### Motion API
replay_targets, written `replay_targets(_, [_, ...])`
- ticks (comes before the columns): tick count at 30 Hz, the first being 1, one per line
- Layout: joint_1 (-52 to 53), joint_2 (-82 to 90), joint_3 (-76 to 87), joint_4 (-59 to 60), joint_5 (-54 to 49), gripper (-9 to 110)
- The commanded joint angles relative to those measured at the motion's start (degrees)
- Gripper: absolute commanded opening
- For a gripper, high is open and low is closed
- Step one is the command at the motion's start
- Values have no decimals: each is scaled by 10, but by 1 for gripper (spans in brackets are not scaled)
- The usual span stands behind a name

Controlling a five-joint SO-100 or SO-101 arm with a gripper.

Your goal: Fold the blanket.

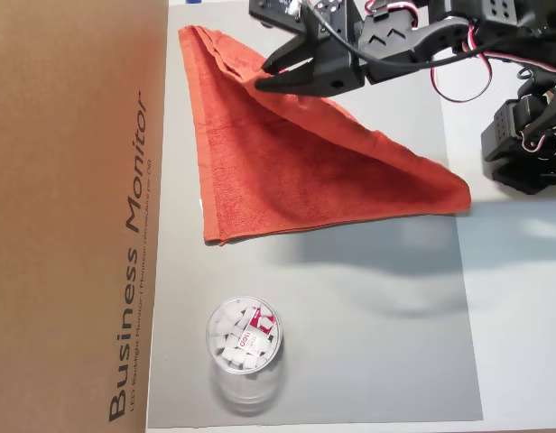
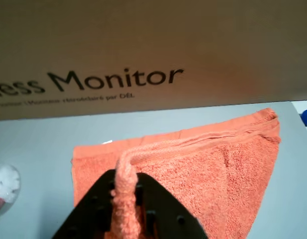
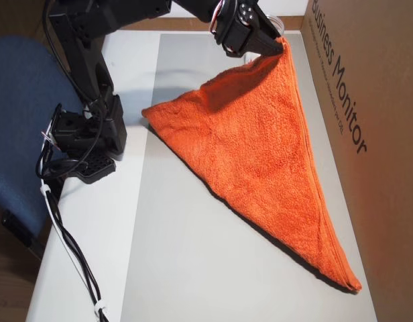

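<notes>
The blanket (image 1: 287, 171) lies on the grey mat (image 1: 350, 343) as a diagonally folded triangle, one hemmed side running along the cardboard box (image 1: 70, 216) and its far point aimed away from the box. The hand (image 1: 260, 77) is clenched on the carried corner, a pinch of terry cloth bunched between the jaws in the wrist view (image 2: 124, 186), held well above the mat and near the blanket's box-side corner. Judgement: the fold's long crease trails from the hand away from the box, so what counts next is lowering this corner onto the matching one before letting go.
</notes>
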Motion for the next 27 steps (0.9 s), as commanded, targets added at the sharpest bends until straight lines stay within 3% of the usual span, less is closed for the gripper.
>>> replay_targets(1, [-12,4,3,-25,-5,0])
replay_targets(27, [-83,-176,-66,-69,-6,0])
